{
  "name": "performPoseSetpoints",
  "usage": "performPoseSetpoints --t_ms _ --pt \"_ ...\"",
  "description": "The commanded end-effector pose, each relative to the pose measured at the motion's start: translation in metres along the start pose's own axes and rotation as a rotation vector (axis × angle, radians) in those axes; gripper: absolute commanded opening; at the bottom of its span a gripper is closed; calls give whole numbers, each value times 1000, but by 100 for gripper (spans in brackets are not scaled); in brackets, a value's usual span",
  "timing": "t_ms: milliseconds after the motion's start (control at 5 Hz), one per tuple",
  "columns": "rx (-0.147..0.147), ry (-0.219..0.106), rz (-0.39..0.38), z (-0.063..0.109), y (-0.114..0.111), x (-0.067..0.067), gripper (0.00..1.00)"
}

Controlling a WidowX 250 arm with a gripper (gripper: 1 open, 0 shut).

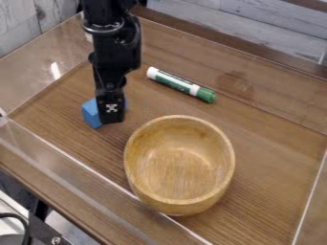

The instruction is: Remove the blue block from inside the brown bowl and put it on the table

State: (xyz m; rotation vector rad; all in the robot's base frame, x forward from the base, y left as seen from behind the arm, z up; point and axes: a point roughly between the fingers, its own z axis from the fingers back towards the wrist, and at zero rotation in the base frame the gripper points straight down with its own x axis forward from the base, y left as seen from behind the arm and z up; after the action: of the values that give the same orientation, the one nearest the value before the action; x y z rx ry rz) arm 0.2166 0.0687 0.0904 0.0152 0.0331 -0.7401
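Block of solid blue [92,113] sat on the table [255,96], outside the brown bowl [181,163] and off toward its ten o'clock, near the rim but apart from it. The gripper [113,108] stood directly over the block, pointing straight down, its black fingers partly hiding the block's right side; whether they touched it could not be told. Its jaws stood spread wide rather than clamped. A white-and-green marker [179,83] lay at about twelve o'clock from the bowl, well apart. The bowl held nothing.
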Motion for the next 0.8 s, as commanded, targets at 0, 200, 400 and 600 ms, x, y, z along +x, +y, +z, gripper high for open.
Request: performPoseSetpoints --t_ms 0,200,400,600 --pt "33 -23 -7 3 8 1 100" --pt "36 -28 -18 0 10 2 100" --pt "39 -32 -26 -4 12 2 100" --pt "41 -36 -34 -8 14 2 100"
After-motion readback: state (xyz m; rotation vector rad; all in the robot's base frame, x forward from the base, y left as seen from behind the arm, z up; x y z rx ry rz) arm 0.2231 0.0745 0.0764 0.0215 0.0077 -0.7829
